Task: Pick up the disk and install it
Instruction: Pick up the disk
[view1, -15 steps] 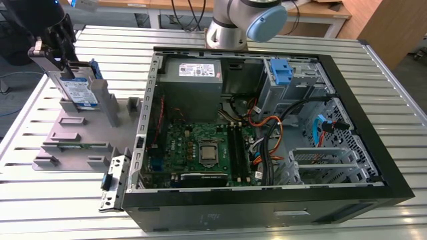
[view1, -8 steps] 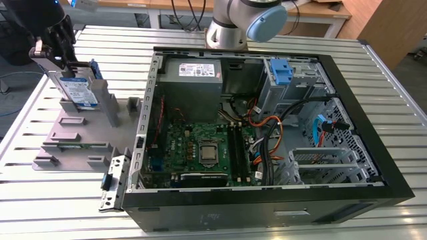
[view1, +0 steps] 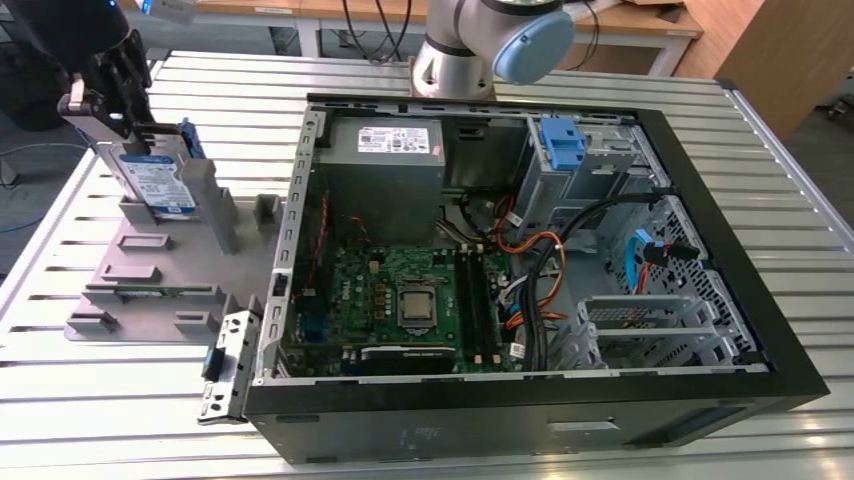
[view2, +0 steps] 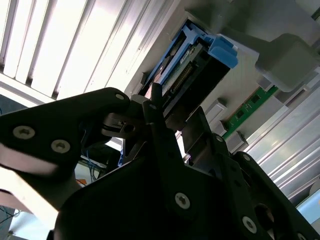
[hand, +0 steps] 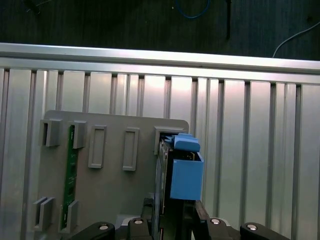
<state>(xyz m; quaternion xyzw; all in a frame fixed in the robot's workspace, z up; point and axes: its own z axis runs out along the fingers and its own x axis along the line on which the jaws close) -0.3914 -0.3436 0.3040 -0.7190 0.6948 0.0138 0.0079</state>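
The disk (view1: 160, 185), a silver drive with a white-and-blue label and a blue bracket, stands on edge in a slot of the grey fixture plate (view1: 147, 270) at the exterior view's left. My gripper (view1: 134, 140) comes down on its top edge from above. In both wrist views the black fingers sit on either side of the disk (hand: 186, 170) (view2: 192, 65), and the gripper (hand: 170, 212) (view2: 175, 107) is shut on it. The disk's lower end rests in the fixture.
The open computer case (view1: 787, 370) lies at the exterior view's right, with the motherboard (view1: 414, 300), a power supply (view1: 387, 160), a blue latch (view1: 565, 145) and a metal drive cage (view1: 641, 320). A green memory stick (hand: 71, 170) sits in the fixture. The slatted metal table (hand: 250, 150) surrounds everything.
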